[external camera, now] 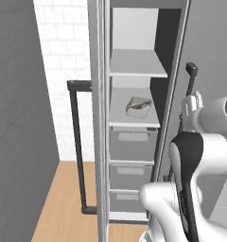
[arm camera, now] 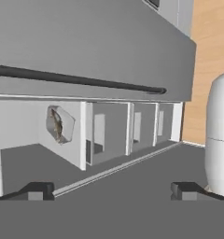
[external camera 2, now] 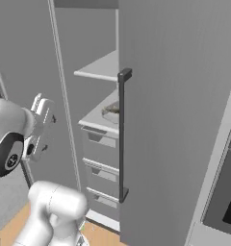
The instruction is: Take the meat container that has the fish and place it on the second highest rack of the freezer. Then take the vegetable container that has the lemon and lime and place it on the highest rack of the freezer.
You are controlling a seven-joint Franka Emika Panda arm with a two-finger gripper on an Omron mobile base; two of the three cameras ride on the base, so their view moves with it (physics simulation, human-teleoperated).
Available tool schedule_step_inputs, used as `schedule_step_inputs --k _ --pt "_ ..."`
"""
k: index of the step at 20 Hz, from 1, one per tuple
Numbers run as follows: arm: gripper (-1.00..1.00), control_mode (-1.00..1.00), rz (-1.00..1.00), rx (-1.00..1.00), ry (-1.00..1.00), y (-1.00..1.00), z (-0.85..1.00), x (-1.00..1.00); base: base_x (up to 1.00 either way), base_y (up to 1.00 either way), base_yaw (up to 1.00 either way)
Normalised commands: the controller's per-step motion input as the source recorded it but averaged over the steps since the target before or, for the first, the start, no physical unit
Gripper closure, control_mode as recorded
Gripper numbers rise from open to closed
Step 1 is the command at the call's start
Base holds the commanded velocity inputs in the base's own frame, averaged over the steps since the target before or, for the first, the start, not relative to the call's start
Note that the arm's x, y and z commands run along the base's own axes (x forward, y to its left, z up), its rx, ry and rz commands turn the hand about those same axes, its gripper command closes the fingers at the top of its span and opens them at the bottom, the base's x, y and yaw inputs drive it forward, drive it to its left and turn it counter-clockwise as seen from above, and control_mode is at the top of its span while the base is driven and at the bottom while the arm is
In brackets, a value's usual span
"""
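The freezer (external camera: 134, 28) stands open, a tall grey cabinet. The meat container (external camera: 138, 107) with the fish lies on the second highest rack (external camera: 120, 116), towards its right side. The highest rack (external camera: 136, 64) above it is bare. My gripper (external camera: 191, 106) hangs open and holds nothing, to the right of the opening and apart from the container. In the right base view the gripper (external camera 2: 39, 124) is left of the shelves, and the container (external camera 2: 111, 111) peeks out behind a door edge. The rolled hand view shows the container (arm camera: 59, 124) beyond my fingertips (arm camera: 34, 190). The vegetable container with the lemon and lime is out of view.
Grey drawers (external camera: 132, 146) fill the cabinet below the racks. A door with a long black bar handle (external camera 2: 121, 134) stands closed behind my hand. Another black handle (external camera: 77, 142) stands left of the cabinet. The built-in oven (external camera 2: 223, 202) is at far right. Wooden floor (external camera: 63, 203) lies below.
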Motion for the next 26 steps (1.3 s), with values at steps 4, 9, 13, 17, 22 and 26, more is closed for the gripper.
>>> schedule_step_inputs --k 4,9,13,17,22,26 --pt "-1.0 1.0 0.0 0.0 0.0 0.0 0.0 0.0 -0.76 -0.87 0.0" --pt "-1.0 1.0 0.0 0.0 0.0 0.0 0.0 0.0 -0.52 -1.0 0.0" --pt "-1.0 1.0 0.0 0.0 0.0 0.0 0.0 0.0 -0.62 -1.0 0.0" --pt "-1.0 1.0 0.0 0.0 0.0 0.0 0.0 0.0 -0.58 -1.0 0.0" --pt "-1.0 1.0 0.0 0.0 0.0 0.0 0.0 0.0 -0.28 -1.0 -0.01" --pt "-1.0 1.0 0.0 0.0 0.0 0.0 0.0 0.0 -0.09 -1.0 -0.01"
